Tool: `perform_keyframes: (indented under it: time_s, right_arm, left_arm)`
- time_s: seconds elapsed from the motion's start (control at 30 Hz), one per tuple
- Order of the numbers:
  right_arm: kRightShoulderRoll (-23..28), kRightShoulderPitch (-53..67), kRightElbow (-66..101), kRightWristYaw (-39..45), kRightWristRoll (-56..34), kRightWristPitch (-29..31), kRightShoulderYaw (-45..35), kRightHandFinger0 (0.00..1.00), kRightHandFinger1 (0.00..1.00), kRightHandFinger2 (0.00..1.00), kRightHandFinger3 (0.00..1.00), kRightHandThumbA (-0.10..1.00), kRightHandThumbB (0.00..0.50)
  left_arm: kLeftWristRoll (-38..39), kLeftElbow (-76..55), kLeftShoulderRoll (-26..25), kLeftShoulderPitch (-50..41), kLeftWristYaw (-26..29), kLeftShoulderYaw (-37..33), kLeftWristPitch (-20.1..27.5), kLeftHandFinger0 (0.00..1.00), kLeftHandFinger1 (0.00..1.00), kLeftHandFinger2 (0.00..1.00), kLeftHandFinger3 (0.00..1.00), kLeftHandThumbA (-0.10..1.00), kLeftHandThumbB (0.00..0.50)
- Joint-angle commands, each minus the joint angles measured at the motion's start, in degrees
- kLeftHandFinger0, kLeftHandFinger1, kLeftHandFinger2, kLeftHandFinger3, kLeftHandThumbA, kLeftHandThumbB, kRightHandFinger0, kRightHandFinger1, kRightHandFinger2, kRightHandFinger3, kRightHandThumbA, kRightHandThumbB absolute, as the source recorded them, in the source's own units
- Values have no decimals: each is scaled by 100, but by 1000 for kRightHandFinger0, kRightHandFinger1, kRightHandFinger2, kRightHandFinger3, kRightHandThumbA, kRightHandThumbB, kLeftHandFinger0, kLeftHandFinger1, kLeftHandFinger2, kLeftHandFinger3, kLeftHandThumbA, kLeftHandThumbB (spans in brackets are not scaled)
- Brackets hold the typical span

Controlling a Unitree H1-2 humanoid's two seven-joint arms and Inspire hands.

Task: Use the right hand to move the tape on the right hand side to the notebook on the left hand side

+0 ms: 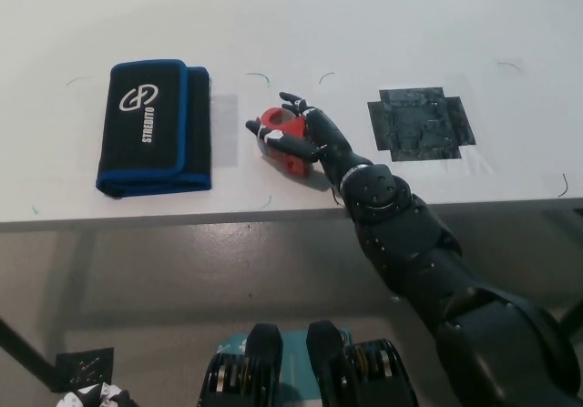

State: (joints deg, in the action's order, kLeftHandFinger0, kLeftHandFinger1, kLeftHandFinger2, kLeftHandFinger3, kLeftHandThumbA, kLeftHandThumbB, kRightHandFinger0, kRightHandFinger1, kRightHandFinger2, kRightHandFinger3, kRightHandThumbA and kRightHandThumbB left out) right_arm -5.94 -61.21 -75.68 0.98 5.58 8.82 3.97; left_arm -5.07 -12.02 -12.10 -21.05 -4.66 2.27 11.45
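A red tape dispenser sits in the grasp of my black right hand, resting on the white table, near its front edge. To its left lies a black notebook case with a blue border and a white logo, flat on the table. A narrow gap of bare table separates the tape from the case's right edge. My white left hand shows only as a sliver at the bottom left corner.
A patch of dark tape strips is stuck on the table to the right of my hand. The table's front edge runs just below my wrist. Small pen marks dot the white surface.
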Motion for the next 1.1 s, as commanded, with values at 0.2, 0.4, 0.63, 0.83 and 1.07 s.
perform_keyframes:
  time_s: [0.2,0.4,0.63,0.83,1.07]
  right_arm:
    - [308,-187,215,102,91,12,175,1000,1000,1000,1000,773,488]
    - [768,-18,1045,67,190,-104,253,1000,1000,1000,1000,711,436]
    - [1254,196,2305,313,54,-243,94,1000,1000,1000,1000,668,408]
    - [1656,544,3505,480,-18,-233,52,1000,1000,1000,1000,739,460]
    - [1902,1845,5560,569,62,-340,117,1000,1000,1000,1000,757,445]
  left_arm:
    - [20,-148,-24,-142,-40,-32,91,234,152,189,302,0,132]
    - [24,-137,-55,-251,-63,-38,92,248,162,197,323,-21,121]
    - [-15,-80,-28,-386,-27,-29,138,232,159,206,325,-25,122]
    - [-46,-36,-37,-378,-40,-54,123,236,162,215,325,-32,121]
    - [-30,-51,-58,-371,-64,-60,75,234,162,209,320,-42,125]
